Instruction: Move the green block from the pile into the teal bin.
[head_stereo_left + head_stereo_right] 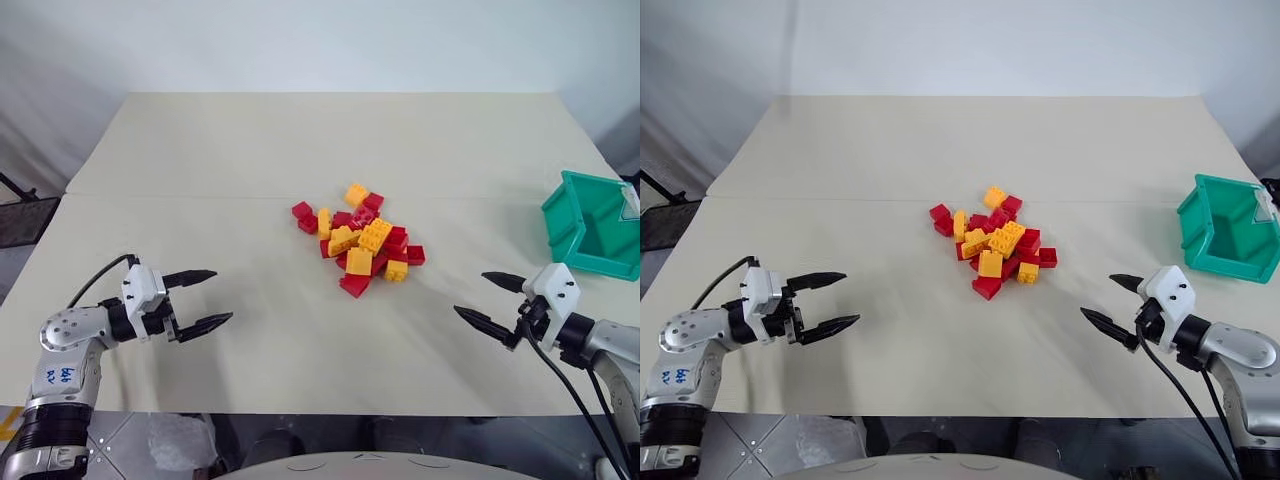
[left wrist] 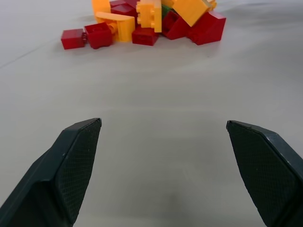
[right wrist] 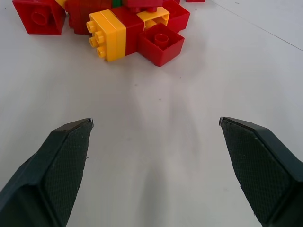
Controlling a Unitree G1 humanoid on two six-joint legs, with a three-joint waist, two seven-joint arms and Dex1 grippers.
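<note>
The pile (image 1: pixel 362 240) of red and yellow studded bricks lies in the middle of the beige table. Of the green block I see a small sliver (image 2: pixel 164 11) wedged between red and yellow bricks in the left wrist view, and a tiny green patch (image 3: pixel 117 2) in the right wrist view. The teal bin (image 1: pixel 566 212) stands at the table's right edge, its open top facing up. My left gripper (image 1: pixel 222 295) hovers open at the near left, pointing toward the pile and well short of it. My right gripper (image 1: pixel 470 293) is open at the near right, also aimed at the pile.
A seam (image 1: pixel 200 195) runs across the table behind the pile. The table's front edge (image 1: pixel 300 412) lies just beneath both arms. Bare tabletop separates each gripper from the bricks and the pile from the bin.
</note>
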